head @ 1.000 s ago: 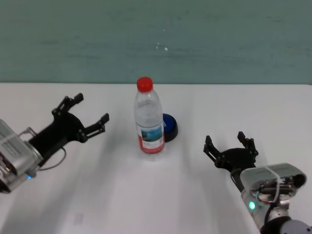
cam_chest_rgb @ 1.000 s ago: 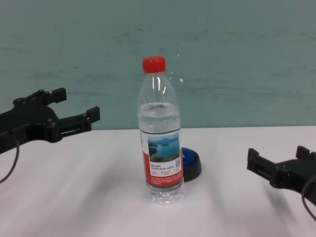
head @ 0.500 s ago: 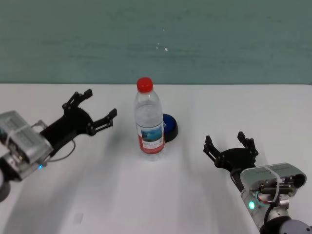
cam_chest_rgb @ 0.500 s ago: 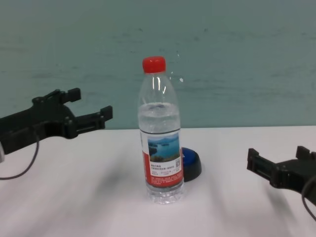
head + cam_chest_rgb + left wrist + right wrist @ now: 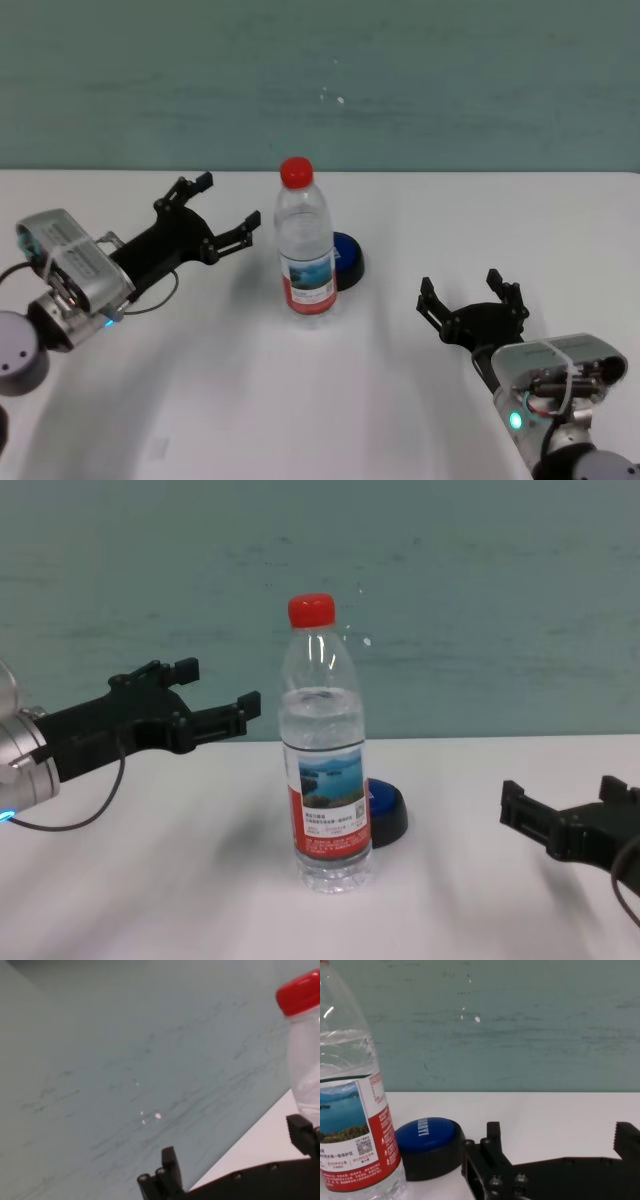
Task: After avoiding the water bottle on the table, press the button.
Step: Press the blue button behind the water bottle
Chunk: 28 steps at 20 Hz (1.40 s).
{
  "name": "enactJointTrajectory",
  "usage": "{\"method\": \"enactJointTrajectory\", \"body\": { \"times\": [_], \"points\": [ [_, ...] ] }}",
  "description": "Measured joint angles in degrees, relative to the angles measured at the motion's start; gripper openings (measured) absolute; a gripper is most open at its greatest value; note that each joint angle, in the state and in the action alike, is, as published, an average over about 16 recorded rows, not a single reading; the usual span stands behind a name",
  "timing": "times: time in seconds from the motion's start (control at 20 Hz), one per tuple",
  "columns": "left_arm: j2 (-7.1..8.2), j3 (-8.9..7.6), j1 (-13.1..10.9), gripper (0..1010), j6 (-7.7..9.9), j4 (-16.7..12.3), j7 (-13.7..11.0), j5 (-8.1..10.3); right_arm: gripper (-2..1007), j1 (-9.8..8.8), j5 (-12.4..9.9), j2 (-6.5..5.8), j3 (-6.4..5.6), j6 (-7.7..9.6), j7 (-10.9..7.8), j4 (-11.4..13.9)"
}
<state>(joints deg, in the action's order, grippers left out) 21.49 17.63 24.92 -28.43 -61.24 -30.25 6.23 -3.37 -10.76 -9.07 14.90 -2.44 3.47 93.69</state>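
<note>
Left gripper [image 5: 225,212], jaws spread wide and empty, hovers at the water bottle's [image 5: 306,250] nine o'clock; next it must skirt behind to the button [image 5: 347,258]. Right gripper [image 5: 470,297] sits parked, jaws open and empty.

Your left gripper [image 5: 226,201] hangs with fingers spread, just beside the water bottle [image 5: 305,250], which stands upright directly between it and the button [image 5: 348,259]. Bare table [image 5: 200,380] lies below and nearer you.
</note>
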Motion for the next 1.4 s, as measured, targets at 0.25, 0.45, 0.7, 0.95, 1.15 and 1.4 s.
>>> {"method": "enactJointTrajectory", "body": {
  "times": [0.25, 0.45, 0.7, 0.95, 1.15, 1.4],
  "points": [
    [-1.12, 0.68, 1.6, 1000, -0.57, 2.5, -0.1, -0.03, 1004, 0.00, 0.0, 0.00, 0.00, 0.00, 0.00, 0.0],
    [-1.72, 0.98, 2.2, 1000, -0.86, 3.7, -0.1, 0.02, 1004, 0.00, 0.0, 0.00, 0.00, 0.00, 0.00, 0.0],
    [-2.35, 1.16, 2.7, 1000, -1.26, 4.8, -0.5, 0.51, 1004, 0.00, 0.0, 0.00, 0.00, 0.00, 0.00, 0.0],
    [-3.08, 1.24, 3.2, 1000, -1.84, 6.2, -1.1, 1.32, 1004, 0.00, 0.0, 0.00, 0.00, 0.00, 0.00, 0.0],
    [-3.70, 1.12, 3.5, 1000, -2.36, 7.6, -1.6, 2.22, 1004, 0.00, 0.0, 0.00, 0.00, 0.00, 0.00, 0.0],
    [-4.41, 0.80, 3.7, 1000, -2.97, 9.5, -2.2, 3.34, 1004, 0.00, 0.0, 0.00, 0.00, 0.00, 0.00, 0.0]
  ]
}}
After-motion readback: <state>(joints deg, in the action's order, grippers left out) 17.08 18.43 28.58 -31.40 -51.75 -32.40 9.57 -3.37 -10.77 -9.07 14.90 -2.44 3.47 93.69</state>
